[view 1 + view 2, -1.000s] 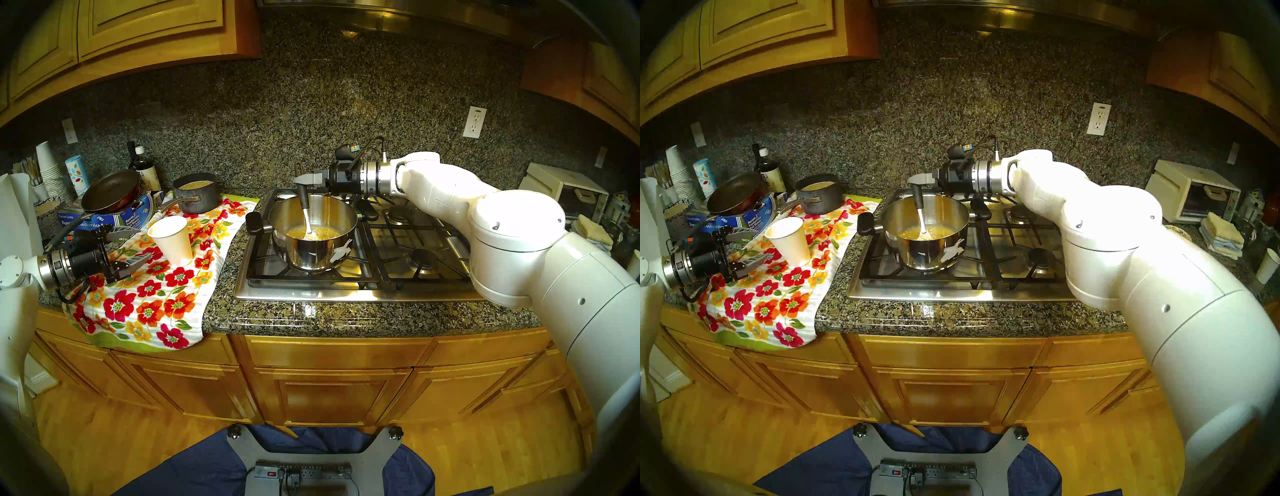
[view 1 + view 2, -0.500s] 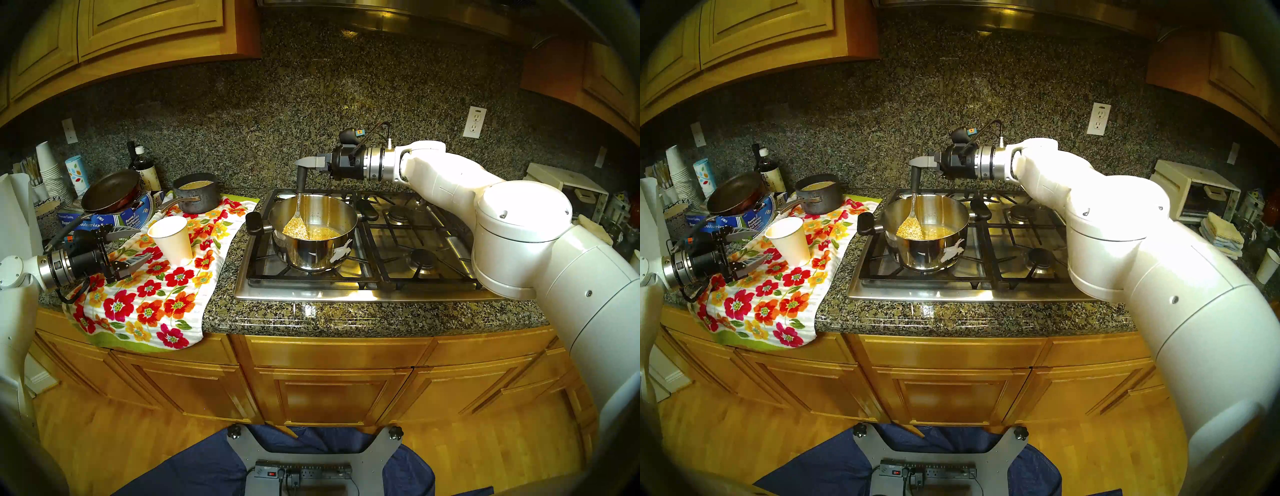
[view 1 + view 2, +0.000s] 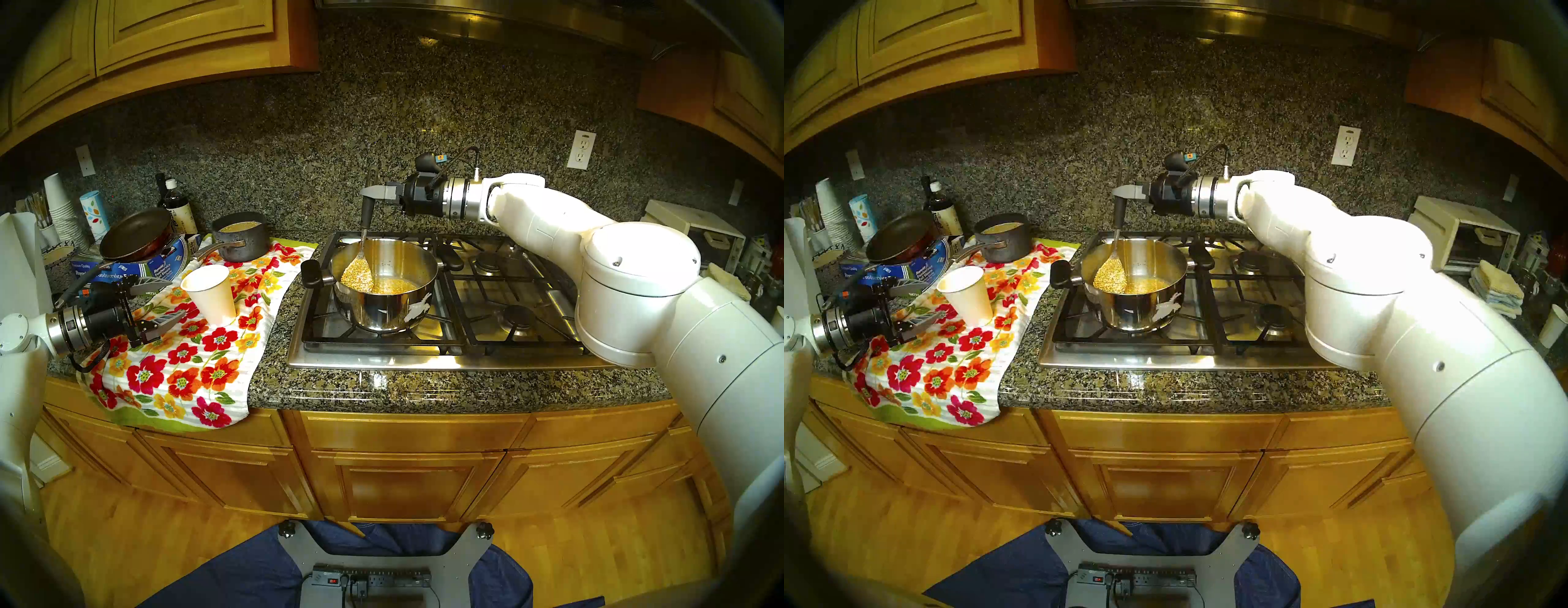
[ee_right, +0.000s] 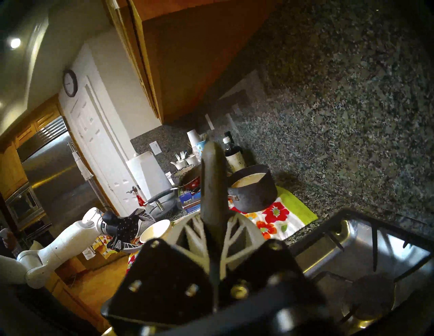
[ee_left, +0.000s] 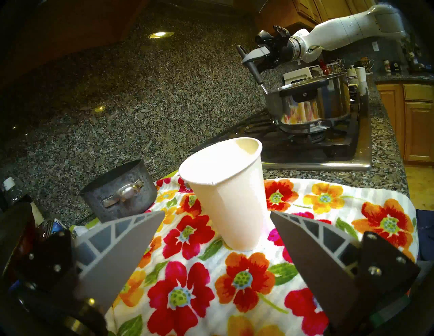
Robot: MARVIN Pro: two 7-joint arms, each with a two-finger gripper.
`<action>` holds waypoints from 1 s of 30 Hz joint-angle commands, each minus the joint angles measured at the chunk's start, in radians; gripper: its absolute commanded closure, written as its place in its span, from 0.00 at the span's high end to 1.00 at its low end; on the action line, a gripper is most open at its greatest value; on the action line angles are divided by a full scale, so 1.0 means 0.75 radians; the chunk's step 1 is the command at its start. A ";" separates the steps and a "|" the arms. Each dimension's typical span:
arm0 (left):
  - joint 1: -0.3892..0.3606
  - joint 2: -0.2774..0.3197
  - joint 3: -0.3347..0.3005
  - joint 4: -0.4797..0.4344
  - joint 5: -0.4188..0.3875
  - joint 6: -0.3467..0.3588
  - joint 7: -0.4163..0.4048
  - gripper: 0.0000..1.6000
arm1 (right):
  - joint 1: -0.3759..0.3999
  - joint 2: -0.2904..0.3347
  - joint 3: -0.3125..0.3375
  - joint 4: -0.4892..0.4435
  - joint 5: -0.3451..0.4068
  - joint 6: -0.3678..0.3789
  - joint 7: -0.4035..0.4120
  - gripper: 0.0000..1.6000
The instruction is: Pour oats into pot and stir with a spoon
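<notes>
Left gripper [image 3: 159, 303] sits parked with jaws wide apart and empty, just beside the white paper cup [image 3: 211, 293] standing upright on the floral towel [image 3: 186, 365] on the bench [image 3: 382, 386]. We leave it there; it is well clear of the stove [image 3: 445, 339].

Right gripper [image 3: 373, 192] is clamped on the black handle of the spoon [image 3: 367, 212], pointing level across the pot [image 3: 384, 284], spoon hanging nearly upright into it. We judge we're mid-stir with a heaped spoon bowl raised inside the pot. To do it well: we keep the bowl below the rim, tip the load back slowly, sweep along the wall without knocking the pot off the grate, and we hold the grip firm so the handle doesn't twist.

Oats [image 3: 358, 276]: wet tan-gold grains, a heap on the spoon bowl and yellowish liquid pooled in the pot beneath. Pot is shiny steel, stubby black handle to its left, torn white sticker on the near wall.
</notes>
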 commanded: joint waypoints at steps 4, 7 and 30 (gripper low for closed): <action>-0.030 0.021 -0.026 -0.020 -0.021 0.001 -0.002 1.00 | 0.090 0.022 0.004 0.008 -0.023 -0.230 0.104 0.00; -0.030 0.021 -0.026 -0.020 -0.020 0.000 -0.001 1.00 | 0.104 0.030 -0.012 0.010 -0.048 -0.300 0.125 0.00; -0.030 0.021 -0.026 -0.020 -0.020 0.000 -0.001 1.00 | 0.203 0.030 -0.225 0.019 -0.324 -0.845 0.183 0.00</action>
